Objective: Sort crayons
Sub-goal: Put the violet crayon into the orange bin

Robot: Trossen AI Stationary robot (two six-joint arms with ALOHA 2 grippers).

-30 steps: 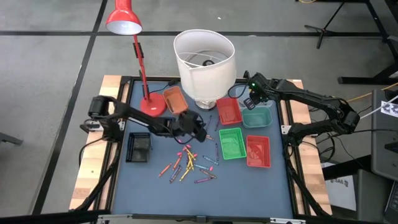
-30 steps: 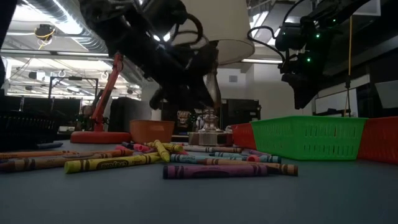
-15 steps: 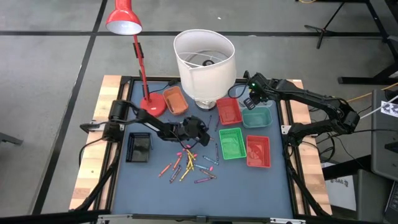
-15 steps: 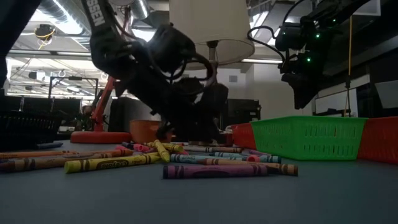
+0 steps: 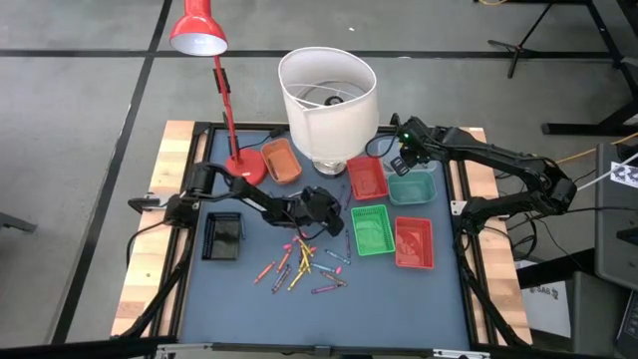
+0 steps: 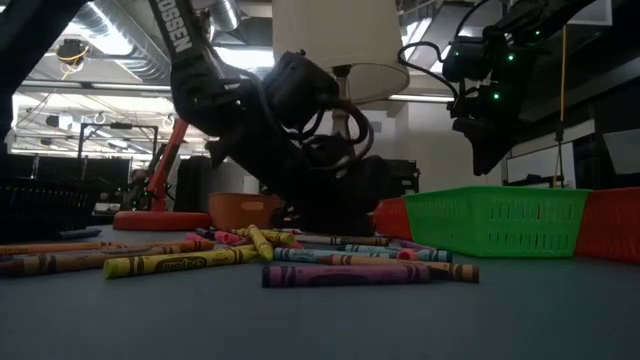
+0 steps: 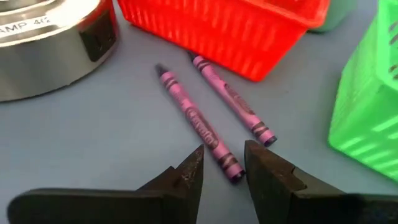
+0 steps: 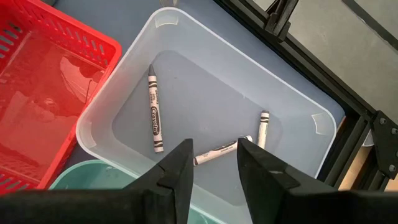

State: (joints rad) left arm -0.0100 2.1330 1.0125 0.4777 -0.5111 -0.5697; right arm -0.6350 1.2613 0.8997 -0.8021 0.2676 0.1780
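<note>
Blue tabletop [image 5: 399, 294] | purple crayons [image 7: 198, 122] lie diagonal, seemingly parallel | left gripper [image 7: 224, 173] jaws spread

I have swung my left arm out over the desk, carrying my left gripper [image 5: 332, 221] from beside the lamp base down low, close to the desk. Its fingers [image 7: 186, 177] now stand slightly apart over the near end of a purple crayon [image 7: 198, 122], with a second purple crayon [image 7: 231, 101] just beside it.
</note>
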